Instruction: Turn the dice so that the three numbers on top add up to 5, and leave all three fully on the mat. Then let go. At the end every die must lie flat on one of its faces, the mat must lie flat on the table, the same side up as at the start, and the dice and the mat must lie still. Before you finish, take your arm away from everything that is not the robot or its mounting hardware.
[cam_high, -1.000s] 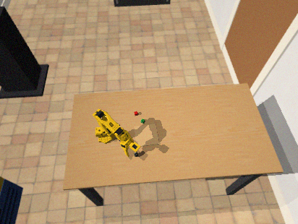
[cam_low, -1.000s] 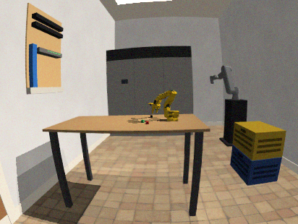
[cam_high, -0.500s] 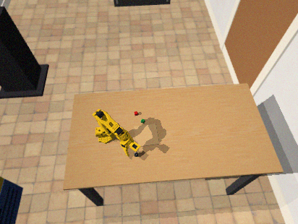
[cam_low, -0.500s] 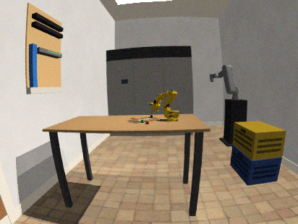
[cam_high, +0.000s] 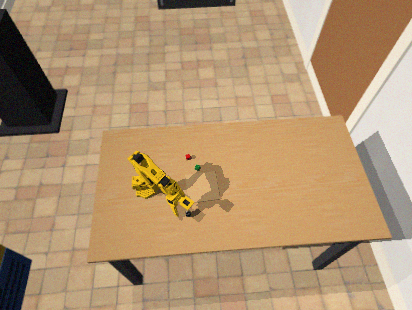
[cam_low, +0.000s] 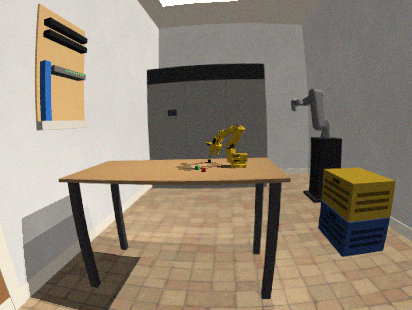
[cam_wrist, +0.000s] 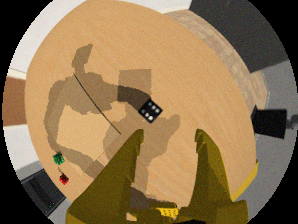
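Note:
Three small dice lie on the table. The black die (cam_high: 188, 213) with white pips lies flat just ahead of my fingertips; in the wrist view (cam_wrist: 150, 110) it is beyond the two yellow fingers, not between them. The red die (cam_high: 188, 156) and the green die (cam_high: 197, 167) lie close together farther off, at the left edge of the wrist view (green (cam_wrist: 59, 157), red (cam_wrist: 64, 179)). My gripper (cam_wrist: 168, 135) hangs low over the table (cam_high: 186, 209), fingers apart and empty. I cannot tell the mat from the table top; a thin dark line (cam_wrist: 93, 99) may be its edge.
The arm's yellow base (cam_high: 142, 185) stands on the left part of the wooden table (cam_high: 280, 180). Arm shadows fall beside the dice. On the floor are stacked yellow and blue crates (cam_low: 356, 210) and a black pedestal (cam_low: 325, 167).

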